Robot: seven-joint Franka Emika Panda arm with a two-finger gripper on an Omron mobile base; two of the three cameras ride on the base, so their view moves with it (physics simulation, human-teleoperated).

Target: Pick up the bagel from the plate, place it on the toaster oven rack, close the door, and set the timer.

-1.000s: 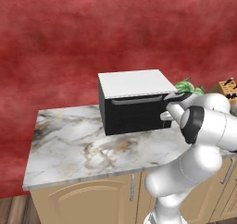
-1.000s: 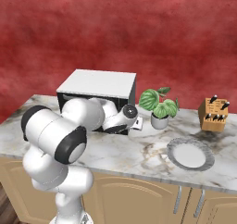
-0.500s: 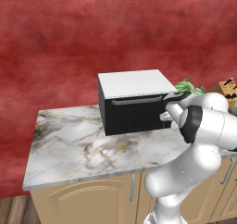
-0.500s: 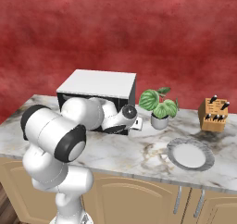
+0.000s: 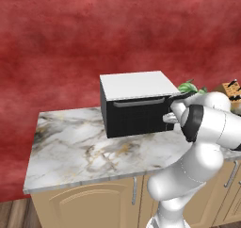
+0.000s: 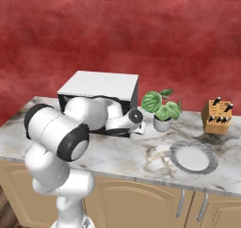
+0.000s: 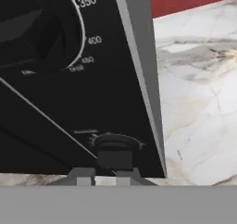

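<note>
The black toaster oven (image 5: 134,83) with its white top stands on the marble counter, and its door (image 5: 136,118) is closed, so the rack and the bagel are hidden. My gripper (image 5: 168,121) (image 6: 140,127) is pressed against the right end of the oven's front panel. In the hand view, my gripper (image 7: 104,174) is shut on a small dark knob (image 7: 114,149) low on that panel. Above the knob is the large temperature dial (image 7: 41,33). The pale plate (image 6: 211,167) lies bare on the counter to the right.
A potted plant (image 6: 160,108) stands just right of the oven, close to my hand. A wooden knife block (image 6: 217,117) sits farther right near the wall. Open marble counter (image 5: 75,147) stretches left of and in front of the oven.
The jaws have closed onto the small knob on the oven's panel. The arm has shifted and turned slightly, and the oven has stayed where it was.
</note>
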